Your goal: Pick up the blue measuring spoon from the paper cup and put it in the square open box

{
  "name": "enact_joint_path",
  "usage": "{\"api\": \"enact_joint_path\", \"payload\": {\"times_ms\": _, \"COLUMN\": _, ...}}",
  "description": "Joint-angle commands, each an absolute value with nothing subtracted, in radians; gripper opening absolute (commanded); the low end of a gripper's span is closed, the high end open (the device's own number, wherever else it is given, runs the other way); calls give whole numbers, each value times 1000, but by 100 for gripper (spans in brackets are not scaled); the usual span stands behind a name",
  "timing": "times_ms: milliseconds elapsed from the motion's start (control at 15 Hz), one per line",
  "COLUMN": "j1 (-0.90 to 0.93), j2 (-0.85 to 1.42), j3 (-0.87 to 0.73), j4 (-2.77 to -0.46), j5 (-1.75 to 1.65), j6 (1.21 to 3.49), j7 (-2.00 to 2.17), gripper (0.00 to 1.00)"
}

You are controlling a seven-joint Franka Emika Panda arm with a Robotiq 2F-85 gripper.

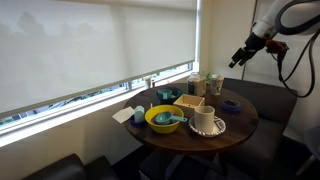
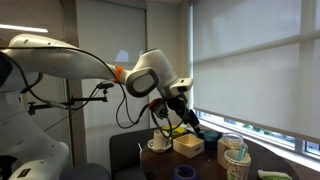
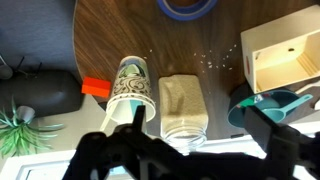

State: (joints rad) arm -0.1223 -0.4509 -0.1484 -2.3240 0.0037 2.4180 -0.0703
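The patterned paper cup point(image 3: 132, 88) stands near the table's edge beside a glass jar point(image 3: 182, 105); it also shows in both exterior views point(image 1: 213, 84) point(image 2: 237, 160). I cannot make out a blue measuring spoon in the cup. The low tan square box point(image 3: 285, 55) sits open and looks empty; it also shows in both exterior views point(image 1: 190, 102) point(image 2: 188, 145). My gripper point(image 3: 195, 140) is open and empty, high above the table over the jar, with the cup by one finger. It also shows in both exterior views point(image 1: 243, 57) point(image 2: 183, 112).
A teal bowl point(image 3: 265, 108) with a teal scoop-like piece lies next to the box. A yellow bowl point(image 1: 163, 119), a white mug on a plate point(image 1: 206, 121) and a roll of blue tape point(image 3: 187, 6) share the round wooden table point(image 1: 240, 125). An orange block point(image 3: 95, 88) lies at the table's edge.
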Motion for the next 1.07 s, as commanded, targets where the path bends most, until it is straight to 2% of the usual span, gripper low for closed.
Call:
{"api": "enact_joint_path", "payload": {"times_ms": 0, "j1": -130, "j2": -307, "j3": -223, "j4": -2182, "j5": -23, "j6": 2325, "j7": -225, "gripper": 100}}
{"api": "enact_joint_path", "payload": {"times_ms": 200, "j1": -126, "j2": -205, "j3": -286, "j4": -2066, "j5": 66, "j6": 2278, "j7": -278, "gripper": 100}}
{"api": "enact_joint_path", "payload": {"times_ms": 267, "j1": -139, "j2": -284, "j3": -254, "j4": -2170, "j5": 17, "j6": 2332, "j7": -244, "gripper": 100}}
{"api": "enact_joint_path", "payload": {"times_ms": 533, "j1": -144, "j2": -211, "j3": -271, "j4": -2089, "j5": 41, "j6": 2304, "j7": -263, "gripper": 100}}
{"api": "enact_joint_path", "payload": {"times_ms": 600, "j1": -147, "j2": -185, "j3": -274, "j4": -2063, "j5": 37, "j6": 2320, "j7": -269, "gripper": 100}}
{"api": "enact_joint_path", "payload": {"times_ms": 800, "j1": -142, "j2": -81, "j3": -305, "j4": -1916, "j5": 65, "j6": 2165, "j7": -408, "gripper": 100}}
{"api": "enact_joint_path", "payload": {"times_ms": 1000, "j1": -148, "j2": 42, "j3": -294, "j4": -1807, "j5": 105, "j6": 2215, "j7": -439, "gripper": 100}}
